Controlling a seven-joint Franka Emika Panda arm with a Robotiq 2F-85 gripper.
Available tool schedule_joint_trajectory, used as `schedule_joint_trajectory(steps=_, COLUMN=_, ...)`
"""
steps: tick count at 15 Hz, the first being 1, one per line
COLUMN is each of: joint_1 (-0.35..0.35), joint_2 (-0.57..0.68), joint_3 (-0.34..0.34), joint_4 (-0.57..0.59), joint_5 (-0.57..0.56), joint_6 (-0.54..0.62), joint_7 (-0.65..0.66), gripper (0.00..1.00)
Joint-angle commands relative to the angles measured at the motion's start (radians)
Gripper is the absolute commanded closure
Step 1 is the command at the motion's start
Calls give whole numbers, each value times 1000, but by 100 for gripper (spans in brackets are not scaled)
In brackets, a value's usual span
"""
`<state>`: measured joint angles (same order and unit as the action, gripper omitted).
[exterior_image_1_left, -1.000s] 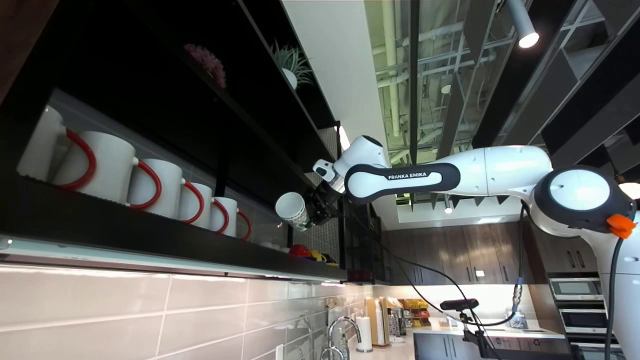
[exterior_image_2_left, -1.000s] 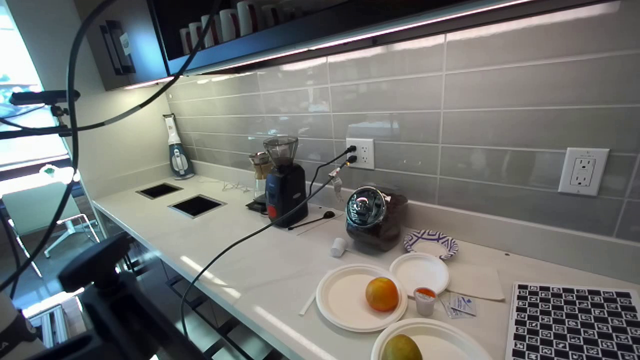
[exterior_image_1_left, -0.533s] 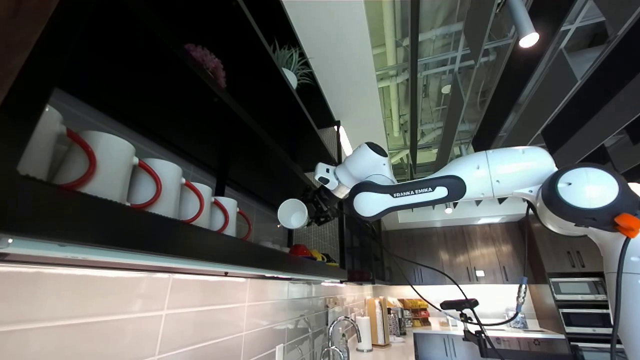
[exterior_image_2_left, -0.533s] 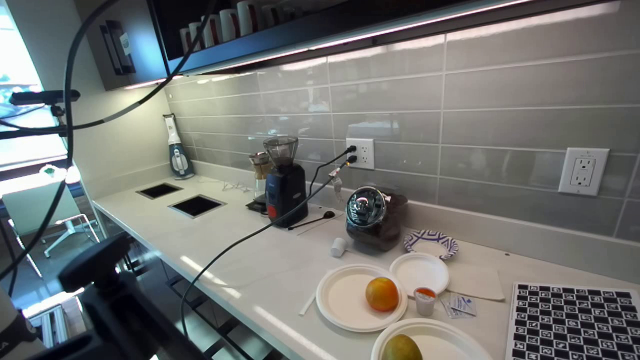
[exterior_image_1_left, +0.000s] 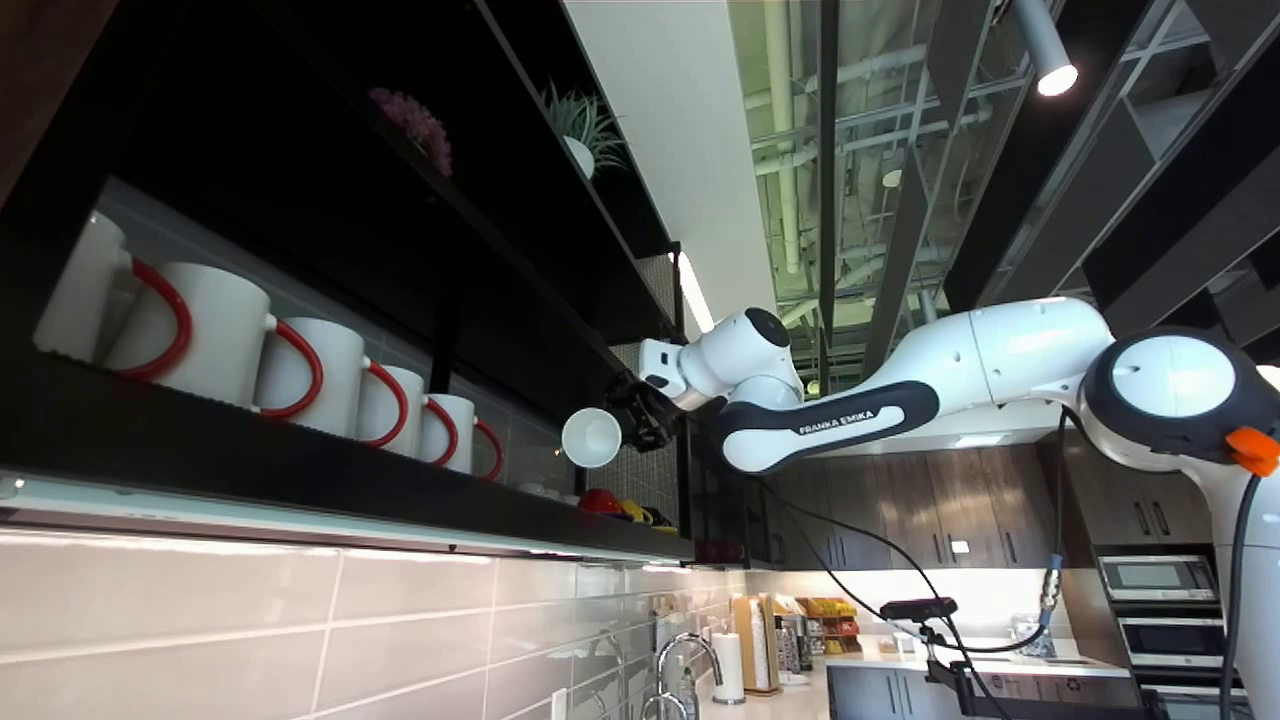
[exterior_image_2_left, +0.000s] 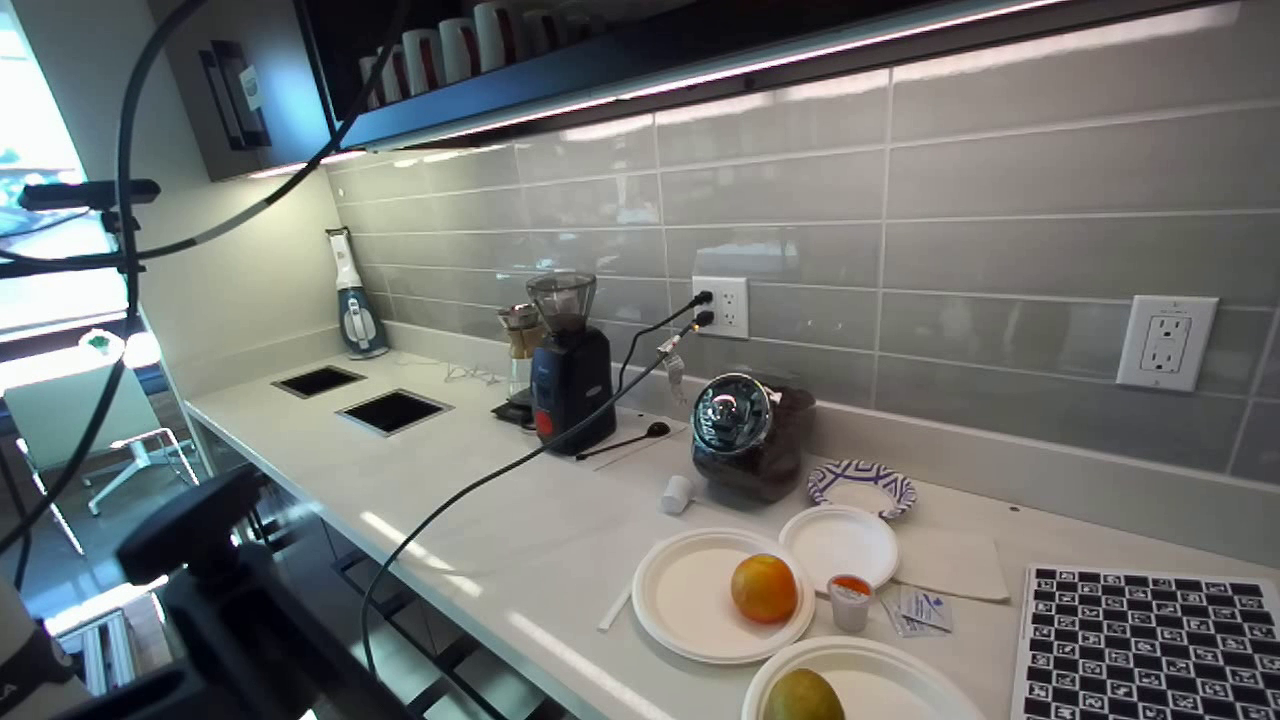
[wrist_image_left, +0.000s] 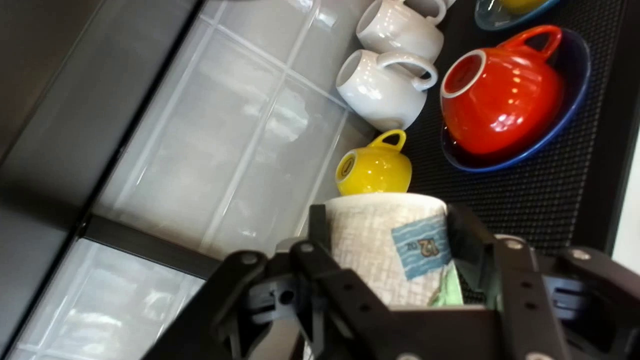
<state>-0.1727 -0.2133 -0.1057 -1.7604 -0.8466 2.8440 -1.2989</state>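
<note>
Turned since earlier, the tool (wrist_image_left: 387, 235) grips a cup (wrist_image_left: 360, 255) marked "12"; the arm (exterior_image_1_left: 1030, 345) reads "FRANKA EMIKA".

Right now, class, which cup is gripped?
The cup with the blue patch, clamped in the gripper; the red cup, yellow cup and white cups are not.

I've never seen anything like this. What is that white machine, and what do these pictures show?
It is a robot arm. Two pictures come from cameras standing apart from it; the third comes from a camera riding on the arm, looking past its fingers. Those fingers grip a paper cup near a dark shelf lined with red-handled mugs. The wrist view also shows a yellow cup, and a red cup on a blue dish. An exterior view shows a pale counter bearing what looks like a coffee grinder and an orange on a white plate.
</note>
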Motion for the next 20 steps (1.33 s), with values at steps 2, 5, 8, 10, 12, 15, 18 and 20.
schedule_joint_trajectory(steps=2, joint_1=-72, joint_2=-11, joint_3=37, joint_4=-20, joint_5=-216, joint_6=-35, joint_7=141, gripper=64)
schedule_joint_trajectory(steps=5, joint_1=-91, joint_2=2, joint_3=54, joint_4=-11, joint_5=-338, joint_6=-51, joint_7=228, gripper=64)
schedule_joint_trajectory(steps=8, joint_1=-93, joint_2=18, joint_3=68, joint_4=-3, joint_5=-434, joint_6=-42, joint_7=297, gripper=64)
schedule_joint_trajectory(steps=10, joint_1=-89, joint_2=35, joint_3=74, joint_4=10, joint_5=-486, joint_6=-37, joint_7=325, gripper=64)
schedule_joint_trajectory(steps=12, joint_1=-82, joint_2=50, joint_3=80, joint_4=19, joint_5=-513, joint_6=-39, joint_7=331, gripper=64)
schedule_joint_trajectory(steps=15, joint_1=-78, joint_2=71, joint_3=96, joint_4=37, joint_5=-561, joint_6=-45, joint_7=340, gripper=64)
schedule_joint_trajectory(steps=18, joint_1=-75, joint_2=89, joint_3=112, joint_4=53, joint_5=-609, joint_6=-50, joint_7=350, gripper=64)
schedule_joint_trajectory(steps=20, joint_1=-76, joint_2=98, joint_3=123, joint_4=69, joint_5=-665, joint_6=-51, joint_7=376, gripper=64)
